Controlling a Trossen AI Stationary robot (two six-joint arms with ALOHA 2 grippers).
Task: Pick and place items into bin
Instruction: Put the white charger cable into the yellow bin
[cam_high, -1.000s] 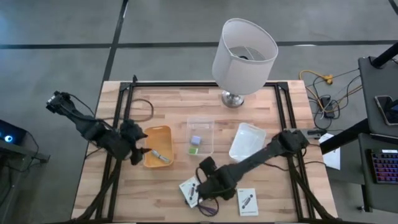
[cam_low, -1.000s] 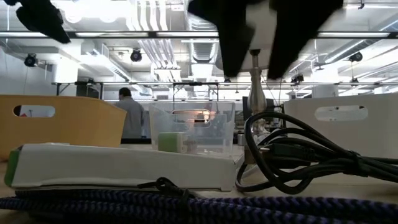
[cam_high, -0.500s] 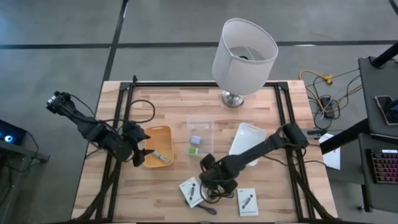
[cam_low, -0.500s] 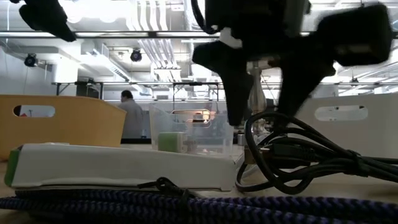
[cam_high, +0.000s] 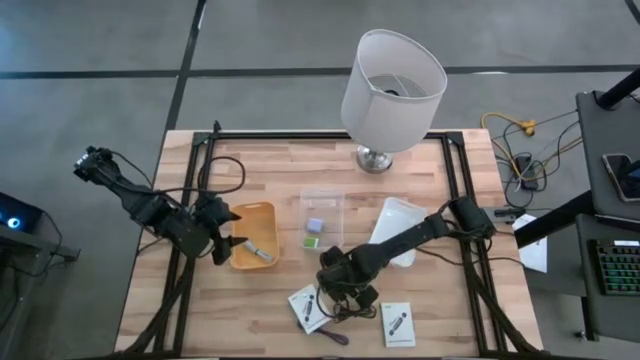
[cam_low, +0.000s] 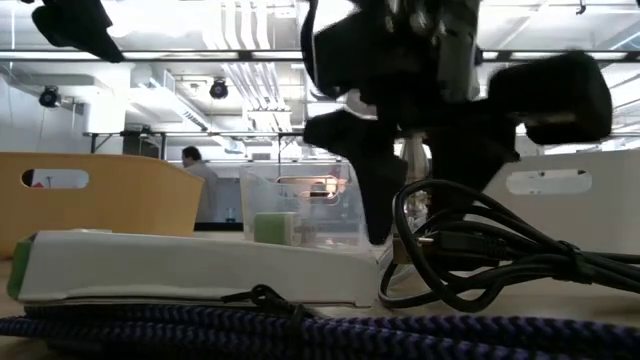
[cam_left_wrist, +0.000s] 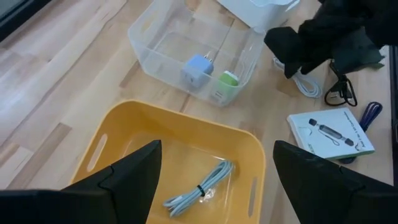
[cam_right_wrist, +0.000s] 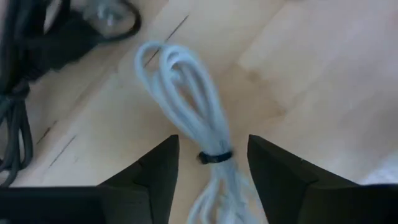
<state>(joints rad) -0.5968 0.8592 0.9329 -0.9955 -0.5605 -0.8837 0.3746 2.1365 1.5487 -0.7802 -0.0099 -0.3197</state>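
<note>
My right gripper (cam_right_wrist: 208, 171) has dropped toward the tabletop (cam_high: 270, 165), fingers now apart astride pale cable (cam_right_wrist: 189, 109) at its tie, ready to clamp. Left gripper (cam_left_wrist: 214, 165) waits wide open above yellow bin (cam_left_wrist: 143, 134).

Wooden table (cam_high: 270, 175): 3 bins (cam_high: 252, 236), lamp (cam_high: 390, 85), 2 cards (cam_high: 398, 324), cables (cam_right_wrist: 193, 118).

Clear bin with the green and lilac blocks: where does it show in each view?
High view: clear bin at table centre, right of the yellow bin.
Low view: mid-picture, yellow bin to its left.
Left wrist view: just beyond the yellow bin, blocks inside.
Right wrist view: not in it.
Shared landmark: the yellow bin.
</note>
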